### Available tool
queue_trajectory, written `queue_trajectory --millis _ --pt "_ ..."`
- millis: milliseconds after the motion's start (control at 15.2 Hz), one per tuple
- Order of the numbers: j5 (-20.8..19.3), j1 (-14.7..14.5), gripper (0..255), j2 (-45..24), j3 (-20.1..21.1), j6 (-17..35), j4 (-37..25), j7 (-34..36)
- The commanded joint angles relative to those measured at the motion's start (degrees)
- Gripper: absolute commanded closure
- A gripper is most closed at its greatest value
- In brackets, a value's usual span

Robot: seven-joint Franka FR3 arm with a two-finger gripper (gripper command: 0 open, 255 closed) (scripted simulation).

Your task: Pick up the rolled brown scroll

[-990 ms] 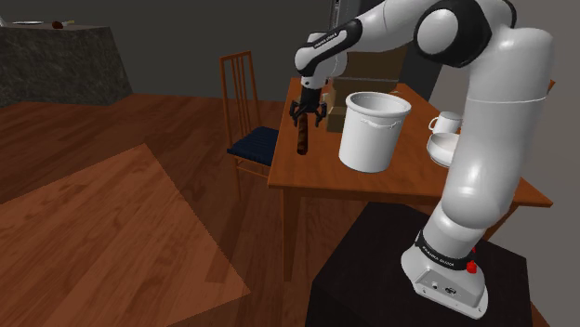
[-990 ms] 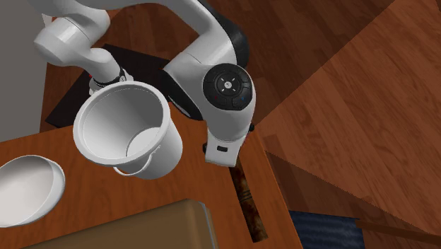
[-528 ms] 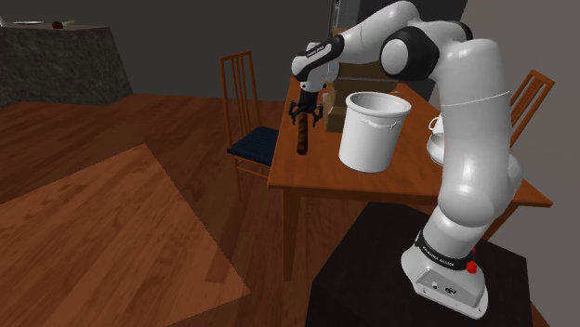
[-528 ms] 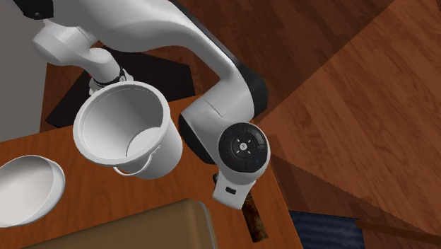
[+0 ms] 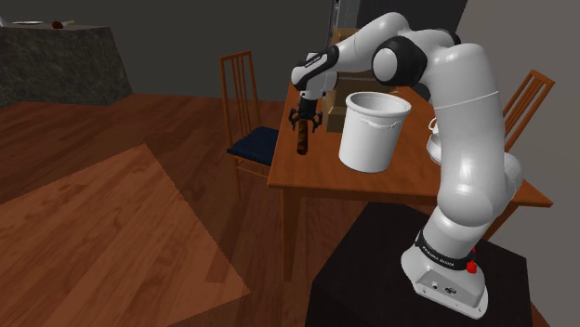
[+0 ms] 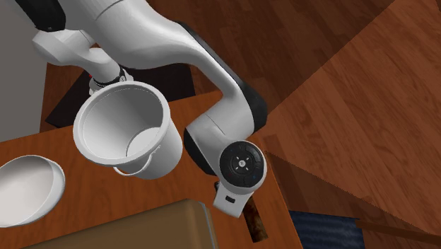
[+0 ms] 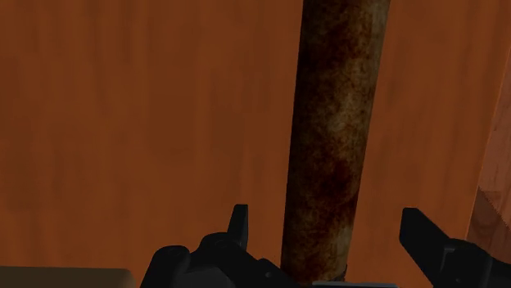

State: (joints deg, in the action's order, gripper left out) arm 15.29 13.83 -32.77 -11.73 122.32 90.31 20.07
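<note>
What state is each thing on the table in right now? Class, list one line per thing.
Rolled brown scroll: lying flat on the wooden table, not gripped.
Black pincer: open, straddling the scroll without touching it.
White bucket: upright, empty.
White bowl: upright.

Table [image 5: 321, 169]: scroll [image 5: 302, 141], bucket [image 5: 372, 132] (white), bowl [image 5: 442, 149]

The arm [image 5: 465, 139] is smooth white rounded shells joined by dark collars. A black band [image 5: 439, 249] with white lettering rings its base [image 5: 446, 281], beside a red button [image 5: 471, 268]; a round black cap [image 6: 242, 163] closes the wrist.
</note>
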Motion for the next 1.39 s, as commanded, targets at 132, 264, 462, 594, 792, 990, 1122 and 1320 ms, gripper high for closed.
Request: queue_trajectory --millis 132,264,462,594,792,990,1122,1320 --pt "0.19 0.08 255 -0.52 0.10 0.83 0.32 -0.22" --pt "0.20 0.07 255 -0.55 0.10 0.87 0.32 -0.22" --pt "0.20 0.07 255 -0.58 0.11 0.86 0.29 -0.21" --pt "0.20 0.08 255 -0.64 0.11 0.81 0.18 -0.19" --pt "0.08 0.03 255 -0.14 0.03 0.35 0.20 -0.11" --pt "-0.30 -0.05 255 0.94 -0.18 -1.37 -0.47 0.28" --pt "-0.54 -0.10 255 1.59 -0.31 -2.55 -1.03 0.53" --pt "-0.89 -0.15 255 2.52 -0.48 -4.35 -1.94 0.91"
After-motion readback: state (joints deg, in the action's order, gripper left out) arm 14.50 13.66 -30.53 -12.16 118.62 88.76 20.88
